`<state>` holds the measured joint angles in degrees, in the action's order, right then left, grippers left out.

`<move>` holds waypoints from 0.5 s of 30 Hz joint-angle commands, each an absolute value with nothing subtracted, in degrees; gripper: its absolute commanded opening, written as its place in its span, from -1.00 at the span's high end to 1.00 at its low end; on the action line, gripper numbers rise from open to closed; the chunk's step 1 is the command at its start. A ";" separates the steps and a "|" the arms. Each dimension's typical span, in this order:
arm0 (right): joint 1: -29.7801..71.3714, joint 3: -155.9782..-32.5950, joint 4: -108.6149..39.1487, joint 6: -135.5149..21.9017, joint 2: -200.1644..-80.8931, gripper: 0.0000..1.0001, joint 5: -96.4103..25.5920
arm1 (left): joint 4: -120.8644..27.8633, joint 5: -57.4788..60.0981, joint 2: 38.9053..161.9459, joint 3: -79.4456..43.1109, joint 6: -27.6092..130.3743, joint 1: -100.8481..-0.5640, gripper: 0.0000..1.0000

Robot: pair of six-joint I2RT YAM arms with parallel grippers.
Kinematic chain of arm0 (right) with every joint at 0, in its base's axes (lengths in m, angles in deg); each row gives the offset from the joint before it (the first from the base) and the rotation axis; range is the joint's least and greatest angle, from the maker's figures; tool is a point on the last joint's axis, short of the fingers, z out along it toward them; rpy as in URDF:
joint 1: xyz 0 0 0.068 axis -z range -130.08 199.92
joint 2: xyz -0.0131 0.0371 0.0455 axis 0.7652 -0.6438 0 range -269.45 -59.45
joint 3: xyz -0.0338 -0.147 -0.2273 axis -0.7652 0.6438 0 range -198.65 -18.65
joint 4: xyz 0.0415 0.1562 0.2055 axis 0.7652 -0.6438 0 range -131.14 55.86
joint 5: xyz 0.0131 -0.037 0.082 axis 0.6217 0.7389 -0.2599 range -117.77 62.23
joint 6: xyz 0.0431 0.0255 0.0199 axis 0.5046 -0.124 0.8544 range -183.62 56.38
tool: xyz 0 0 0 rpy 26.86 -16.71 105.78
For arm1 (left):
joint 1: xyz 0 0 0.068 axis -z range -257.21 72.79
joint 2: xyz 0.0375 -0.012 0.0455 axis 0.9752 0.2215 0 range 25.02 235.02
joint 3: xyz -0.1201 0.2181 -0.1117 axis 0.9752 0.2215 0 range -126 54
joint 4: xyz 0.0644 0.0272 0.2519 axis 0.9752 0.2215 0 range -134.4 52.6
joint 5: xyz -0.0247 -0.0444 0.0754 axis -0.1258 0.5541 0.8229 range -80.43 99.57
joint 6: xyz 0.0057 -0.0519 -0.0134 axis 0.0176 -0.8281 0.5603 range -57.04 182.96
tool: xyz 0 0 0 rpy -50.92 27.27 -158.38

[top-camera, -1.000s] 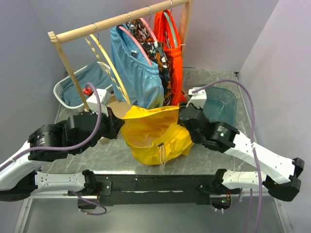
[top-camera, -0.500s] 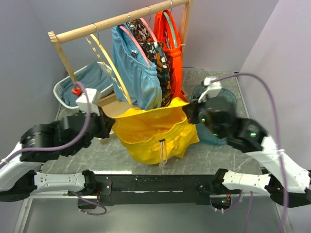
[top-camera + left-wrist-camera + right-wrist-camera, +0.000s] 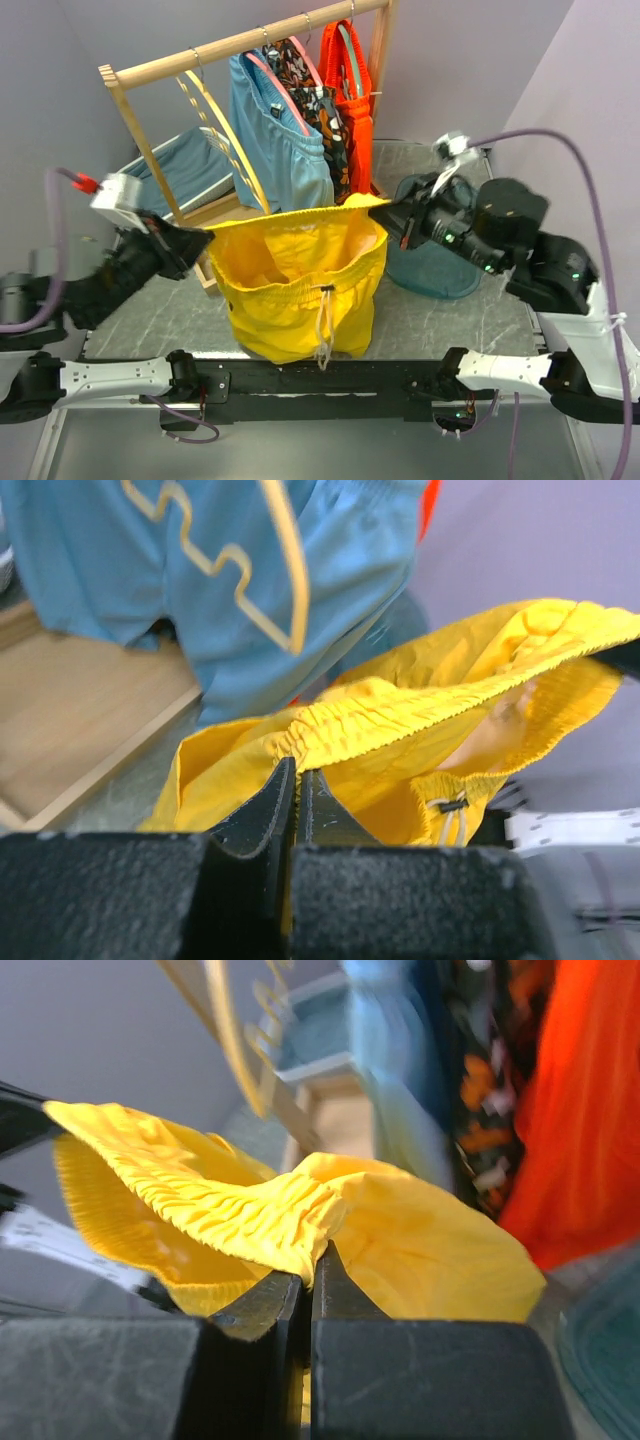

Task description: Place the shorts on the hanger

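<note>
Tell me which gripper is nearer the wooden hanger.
Left. The left gripper is just below the hanger, pinching the shorts; the right gripper pinches their far side, well right of it.

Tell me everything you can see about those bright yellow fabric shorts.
The bright yellow fabric shorts look thin and slightly crinkled, with a gathered elastic waistband, a white drawstring and a small dark label. They hang open-mouthed, waistband stretched wide between the left gripper and right gripper, each shut on one side. The legs dangle toward the grey table; whether they touch it is unclear.
</note>
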<state>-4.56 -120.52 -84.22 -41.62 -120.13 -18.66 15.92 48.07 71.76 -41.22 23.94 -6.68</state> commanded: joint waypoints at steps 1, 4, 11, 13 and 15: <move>-3.08 -107.81 -81.61 -40.43 -113.00 1.00 -11.86 | 15.74 50.18 70.03 -31.10 22.98 -7.24 0.98; -0.62 -94.10 -78.09 -38.23 -108.60 1.00 -12.65 | 12.40 49.04 67.56 -17.60 17.81 -7.24 0.98; 4.22 -70.45 -69.40 -33.04 -107.43 1.00 -16.34 | 3.61 45.44 66.50 1.69 7.17 -7.24 0.97; 4.48 -67.88 -67.63 -31.99 -107.96 1.00 -16.95 | 2.89 44.91 66.94 3.37 5.66 -7.24 0.88; 4.48 -65.77 -66.05 -31.63 -108.23 1.00 -17.13 | 2.89 43.94 66.42 2.94 5.83 -7.24 0.53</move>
<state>3.62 -67.78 -73.45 -34.19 -108.94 -18.07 6.50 44.64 67.87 3.61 9.58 -6.84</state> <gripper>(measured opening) 0.030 0.091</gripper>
